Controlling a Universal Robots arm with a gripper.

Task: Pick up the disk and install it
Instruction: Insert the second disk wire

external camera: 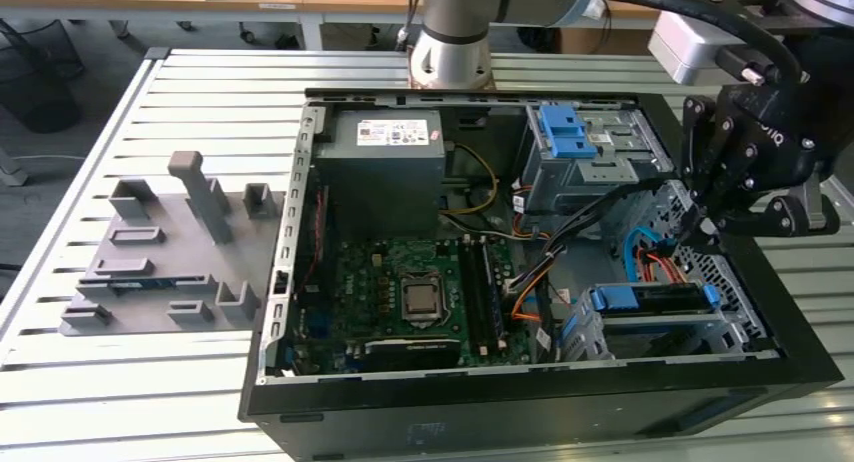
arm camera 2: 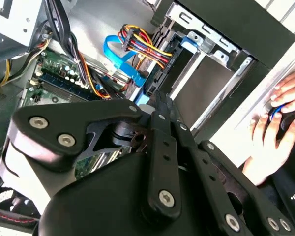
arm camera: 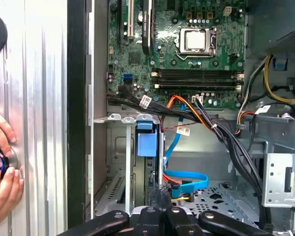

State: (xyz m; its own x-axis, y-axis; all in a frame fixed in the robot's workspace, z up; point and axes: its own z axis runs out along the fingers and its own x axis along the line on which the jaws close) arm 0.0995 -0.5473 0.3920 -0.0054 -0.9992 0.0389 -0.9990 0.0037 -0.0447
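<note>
Gripper (external camera: pixel 703 234) jaws together, empty, hovering over drive cage (external camera: pixel 721 327) inside open computer case (external camera: pixel 534 402). Disk (external camera: pixel 650 298) sits slotted in cage, blue bracket outward; seemingly installed. Person's hand (arm camera 2: pixel 278 130) rests on table.

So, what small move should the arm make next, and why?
Probably ease the fingers a little toward the disk to press it home. The disk already sits in the drive cage, the fingers are shut on nothing and apart from it, and the blue cable lies close, so go slowly.
</note>
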